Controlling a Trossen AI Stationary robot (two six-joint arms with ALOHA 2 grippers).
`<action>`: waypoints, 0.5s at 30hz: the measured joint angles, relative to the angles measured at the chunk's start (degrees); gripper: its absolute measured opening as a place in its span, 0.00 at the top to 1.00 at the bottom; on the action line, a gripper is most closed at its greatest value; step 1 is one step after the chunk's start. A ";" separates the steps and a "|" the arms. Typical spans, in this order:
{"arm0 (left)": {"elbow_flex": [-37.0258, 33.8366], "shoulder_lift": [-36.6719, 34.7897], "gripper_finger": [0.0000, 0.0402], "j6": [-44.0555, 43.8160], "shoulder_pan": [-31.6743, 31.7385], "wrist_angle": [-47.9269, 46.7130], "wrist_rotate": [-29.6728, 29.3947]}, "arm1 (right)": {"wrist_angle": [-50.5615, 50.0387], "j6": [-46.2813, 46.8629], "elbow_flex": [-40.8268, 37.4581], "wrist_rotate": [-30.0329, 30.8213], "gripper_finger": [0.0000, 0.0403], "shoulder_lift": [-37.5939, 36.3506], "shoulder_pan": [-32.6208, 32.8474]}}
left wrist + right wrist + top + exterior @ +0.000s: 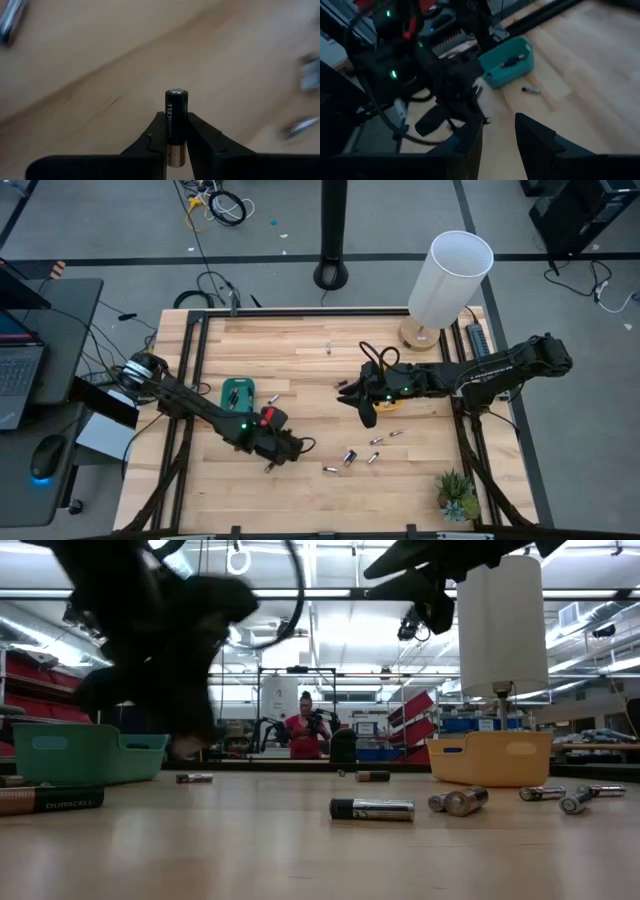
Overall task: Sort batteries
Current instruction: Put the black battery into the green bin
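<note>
Left gripper (175, 135) is clamped on one upright Duracell battery (175, 120), pinched between its fingers (150, 142); in the high view this gripper (290, 448) sits at about 7 o'clock from table (300, 340) centre, just off the green tray (238, 393) at its 4 o'clock.

Right gripper (497, 135) has its fingers apart and empty; in the high view it hangs at about 3 o'clock from centre, over the yellow tray (368, 412), which it mostly hides.

Sorting is partly done: the green tray (512, 60) holds at least one cell, possibly more. Loose batteries (350, 457) remain at 5 o'clock of centre, one more lies at 12 o'clock, and another beside the green tray. Several also show in the low view (372, 808). Most of the job appears outstanding
</note>
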 joint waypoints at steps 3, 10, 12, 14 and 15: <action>0.00 -1.91 0.86 3.67 1.49 4.49 -4.45 | -2.75 2.08 0.00 -2.20 0.66 0.00 -0.12; 0.02 -5.74 0.86 21.49 6.11 21.97 -10.12 | -7.72 4.19 -1.43 -4.04 0.60 0.00 1.28; 0.04 -5.77 0.86 27.73 7.93 30.18 -10.05 | -6.79 5.03 -2.08 -4.04 0.59 0.02 1.23; 0.04 -5.74 0.86 32.11 9.84 37.56 -9.65 | -4.23 5.21 -2.32 -3.57 0.59 0.02 1.17; 0.07 -5.60 0.86 33.61 10.73 40.92 -9.60 | -3.23 5.17 -2.32 -3.00 0.59 0.02 1.17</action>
